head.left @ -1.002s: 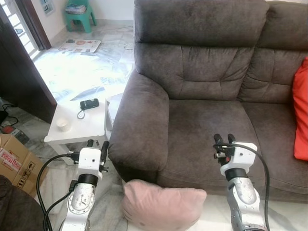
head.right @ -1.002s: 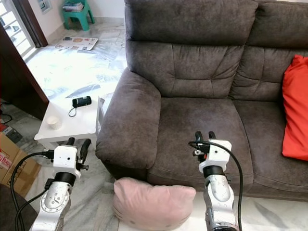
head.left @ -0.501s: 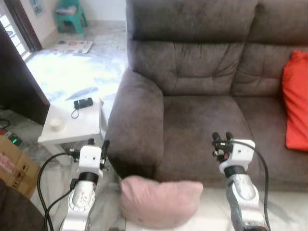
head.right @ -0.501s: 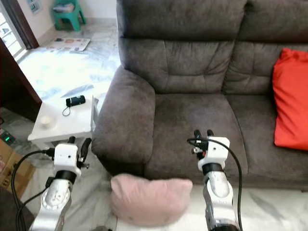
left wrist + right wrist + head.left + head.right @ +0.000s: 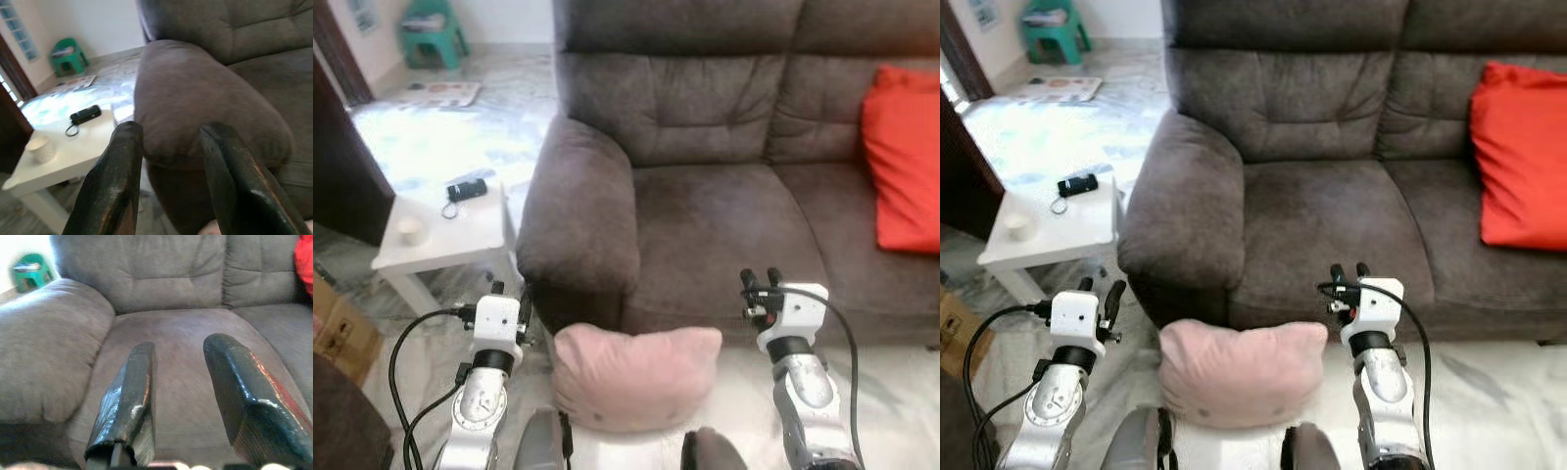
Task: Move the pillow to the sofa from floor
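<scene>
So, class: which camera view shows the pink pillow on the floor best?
The left eye view: the whole pink pillow lies before the sofa. The right eye view matches it; each wrist view catches a pink sliver at its edge.

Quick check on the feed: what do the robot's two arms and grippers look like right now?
Both arms are silver, each topped by a white boxy wrist block. The left gripper and right gripper each have two long glossy black fingers. Black cables loop beside each arm.

Pink pillow (image 5: pixel 636 375); grey-brown sofa (image 5: pixel 724 147); red cushion (image 5: pixel 903 157); white side table (image 5: pixel 445 235).
</scene>
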Robot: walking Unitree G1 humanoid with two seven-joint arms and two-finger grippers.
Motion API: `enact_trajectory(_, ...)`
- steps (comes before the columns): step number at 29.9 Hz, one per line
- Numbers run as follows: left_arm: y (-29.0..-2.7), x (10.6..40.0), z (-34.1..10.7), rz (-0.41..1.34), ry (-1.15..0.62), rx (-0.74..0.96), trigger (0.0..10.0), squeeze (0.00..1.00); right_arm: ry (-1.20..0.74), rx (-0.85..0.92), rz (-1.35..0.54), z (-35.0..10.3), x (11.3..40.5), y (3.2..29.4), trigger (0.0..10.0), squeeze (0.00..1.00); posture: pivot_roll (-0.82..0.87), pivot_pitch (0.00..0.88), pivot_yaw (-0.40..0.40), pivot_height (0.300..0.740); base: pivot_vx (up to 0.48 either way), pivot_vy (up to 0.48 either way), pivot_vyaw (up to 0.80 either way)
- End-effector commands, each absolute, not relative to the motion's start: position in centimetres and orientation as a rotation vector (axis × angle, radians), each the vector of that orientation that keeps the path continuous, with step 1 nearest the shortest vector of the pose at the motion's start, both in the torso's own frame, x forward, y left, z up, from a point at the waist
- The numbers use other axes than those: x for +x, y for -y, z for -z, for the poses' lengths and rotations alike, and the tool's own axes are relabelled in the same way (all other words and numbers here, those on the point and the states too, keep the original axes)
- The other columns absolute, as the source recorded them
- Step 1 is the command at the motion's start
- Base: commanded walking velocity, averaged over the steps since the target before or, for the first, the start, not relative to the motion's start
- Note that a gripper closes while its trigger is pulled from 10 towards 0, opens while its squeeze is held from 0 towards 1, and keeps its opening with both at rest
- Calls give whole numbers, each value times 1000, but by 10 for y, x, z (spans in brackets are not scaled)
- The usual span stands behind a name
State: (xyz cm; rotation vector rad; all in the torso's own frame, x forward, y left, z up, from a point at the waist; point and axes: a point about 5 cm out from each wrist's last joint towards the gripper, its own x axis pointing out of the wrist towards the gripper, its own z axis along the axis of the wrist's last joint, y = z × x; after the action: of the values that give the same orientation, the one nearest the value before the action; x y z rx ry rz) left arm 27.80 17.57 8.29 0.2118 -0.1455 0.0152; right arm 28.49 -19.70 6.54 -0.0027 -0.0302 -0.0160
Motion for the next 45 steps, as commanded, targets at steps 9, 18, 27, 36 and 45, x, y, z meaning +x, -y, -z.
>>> enact_trajectory(9,-176,274,-73,-19,97,187,10000,0,25,-3,-5,-68,291,194,10000,0,-43,104,-4,623,0,0,0)
enact_trajectory(18,-174,274,-71,-11,88,178,10000,0,8,-10,-9,-68,292,193,10000,0,-45,106,-3,613,0,0,0)
enact_trajectory(27,-174,274,-66,-13,61,155,10000,0,18,-9,-35,-68,291,191,10000,0,-45,108,-4,613,0,0,0)
enact_trajectory(36,-173,274,-66,-15,60,151,10000,0,-5,-7,-31,-66,293,190,10000,0,-46,110,-6,603,0,0,0)
enact_trajectory(45,-174,274,-65,-15,53,148,10000,0,13,-14,-50,-68,292,188,10000,0,-46,111,-6,603,0,0,0)
